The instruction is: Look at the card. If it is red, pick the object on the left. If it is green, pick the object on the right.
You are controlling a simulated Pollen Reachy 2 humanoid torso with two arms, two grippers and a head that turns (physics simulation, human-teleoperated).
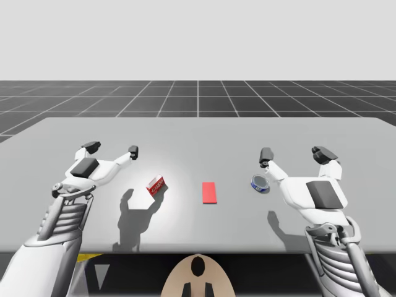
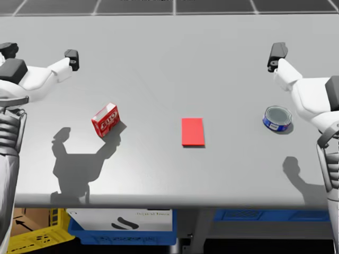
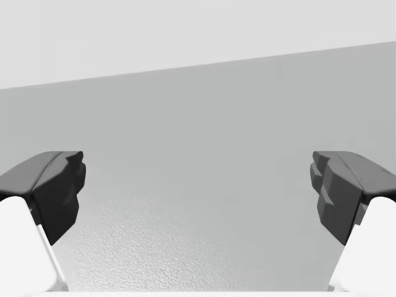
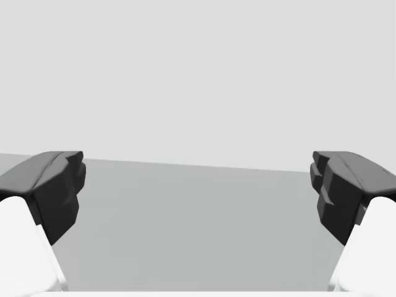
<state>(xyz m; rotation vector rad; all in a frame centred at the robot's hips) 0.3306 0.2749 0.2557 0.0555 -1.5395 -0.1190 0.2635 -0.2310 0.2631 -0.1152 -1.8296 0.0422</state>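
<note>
Table (image 1: 198,133), red box (image 1: 155,185) seemingly near left tool (image 1: 112,148)

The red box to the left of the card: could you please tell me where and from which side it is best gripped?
Probably from above with my left gripper, open and nearest it. The red box stands on edge, turned askew, so its two broad faces seem the best hold: fingers across the thin width, wrist turned to match.

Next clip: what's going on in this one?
Nothing is held yet. A red card lies in the middle of the table, with a small red box to its left and a blue can to its right. The left gripper and right gripper hover open, one on each side, touching neither object.
</note>
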